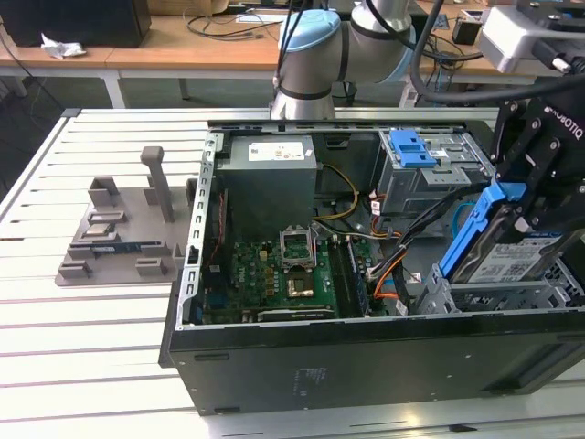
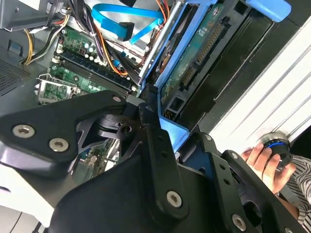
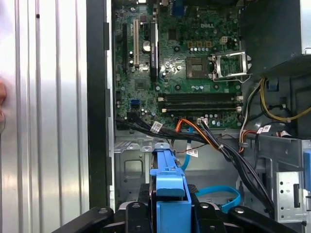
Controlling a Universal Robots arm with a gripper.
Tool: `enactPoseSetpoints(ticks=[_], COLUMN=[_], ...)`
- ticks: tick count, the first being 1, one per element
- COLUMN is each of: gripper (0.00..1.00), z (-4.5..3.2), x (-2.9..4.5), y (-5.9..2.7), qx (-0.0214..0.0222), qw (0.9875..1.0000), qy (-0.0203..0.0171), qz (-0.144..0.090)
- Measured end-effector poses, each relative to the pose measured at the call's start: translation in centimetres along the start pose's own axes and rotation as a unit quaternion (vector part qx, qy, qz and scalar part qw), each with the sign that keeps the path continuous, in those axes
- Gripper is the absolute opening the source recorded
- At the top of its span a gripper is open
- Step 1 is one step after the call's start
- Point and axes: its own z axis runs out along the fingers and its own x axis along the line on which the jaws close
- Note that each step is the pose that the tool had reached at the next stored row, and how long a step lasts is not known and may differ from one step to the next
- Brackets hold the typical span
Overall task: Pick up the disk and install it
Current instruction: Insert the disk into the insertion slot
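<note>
My gripper (image 1: 537, 219) is shut on the disk (image 1: 498, 256), a silver drive with a white label and blue side rails. I hold it tilted, one end raised, over the grey drive bay (image 1: 512, 300) at the near corner of the open computer case (image 1: 366, 357), on the exterior view's right. In the second wrist view the disk (image 2: 194, 58) shows its green circuit-board underside, with the gripper (image 2: 175, 130) clamped on its blue rail. In the first wrist view the blue rail end of the disk (image 3: 169, 177) sits between the black fingers (image 3: 145, 204) above the bay floor.
Inside the case are a green motherboard (image 1: 274, 274), a large grey metal box (image 1: 270, 174), a grey cage with a blue latch (image 1: 411, 151) and loose cables (image 3: 218, 143). A grey fixture (image 1: 119, 229) lies on the slatted table. A person's hand (image 2: 262, 158) is nearby.
</note>
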Motion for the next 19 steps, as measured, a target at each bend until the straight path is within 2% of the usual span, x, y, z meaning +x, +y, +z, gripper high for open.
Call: enactPoseSetpoints(ticks=[4,10,17,18,19], gripper=[0.37,0.37,0.38,0.44,0.44], z=[0.75,1.44,1.54,1.54,1.55], x=[0.01,0.02,0.02,0.02,0.02], y=[-0.04,-0.06,-0.07,-0.07,-0.07], qx=[0.0,0.0,0.0,-0.0001,0.0], qw=[1.0,1.0,1.0,1.0,1.0], qy=[0.0,0.0001,0.0,0.0,0.0], qz=[0.0,0.0,0.0,0.0,0.0])
